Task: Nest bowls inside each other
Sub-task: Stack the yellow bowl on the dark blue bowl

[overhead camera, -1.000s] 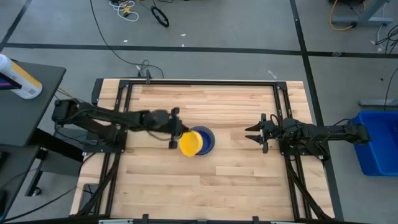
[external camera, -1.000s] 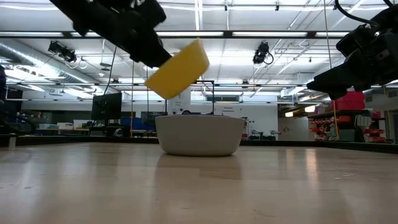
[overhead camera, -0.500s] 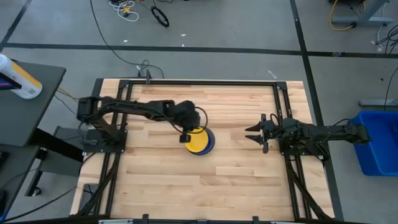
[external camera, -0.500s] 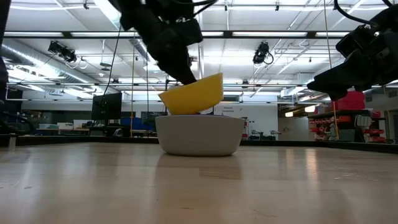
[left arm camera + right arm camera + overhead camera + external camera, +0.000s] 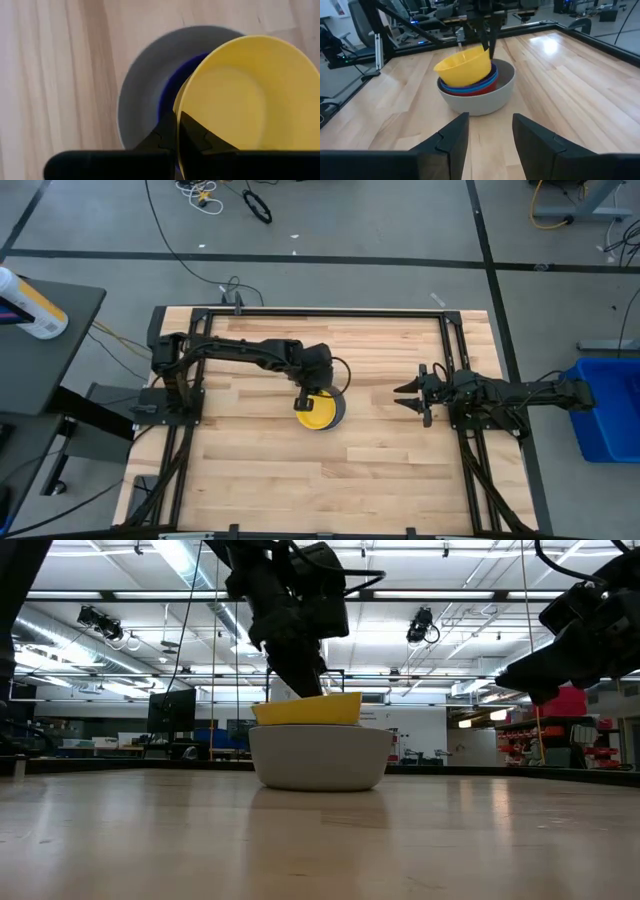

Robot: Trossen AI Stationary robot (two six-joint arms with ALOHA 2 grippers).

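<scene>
A grey bowl [image 5: 339, 414] stands on its base at the middle of the wooden table, with a red bowl [image 5: 479, 88] and a blue bowl [image 5: 487, 79] nested in it. The yellow bowl [image 5: 316, 412] sits at the top of this stack, slightly tilted, its upper half showing above the grey rim [image 5: 307, 710]. My left gripper [image 5: 303, 393] is shut on it from the stack's left side. My right gripper [image 5: 405, 395] hangs open above the table's right part, apart from the bowls, nothing between its fingers [image 5: 490, 135]. My left gripper pinches the yellow bowl's rim [image 5: 181, 107] on the bowl's left, far side, one finger inside the bowl and one outside. The fingers [image 5: 489, 40] slant steeply down from the table's left. The bowl's lower part sits inside the stack, held side slightly raised.
Black metal frame rails [image 5: 300, 313] run along the table's far edge and sides. Bare wood lies all around the stack. Off the table stand a blue bin [image 5: 605, 410] at the right and a white bottle [image 5: 30, 305] on a side table at the left.
My left gripper has travelled toward the table's right, over the stack, and tipped steeply downward while staying shut on the yellow bowl. The bowl, steeply tilted and lifted clear to the stack's left before, has turned nearly level and sunk into the nested bowls.
</scene>
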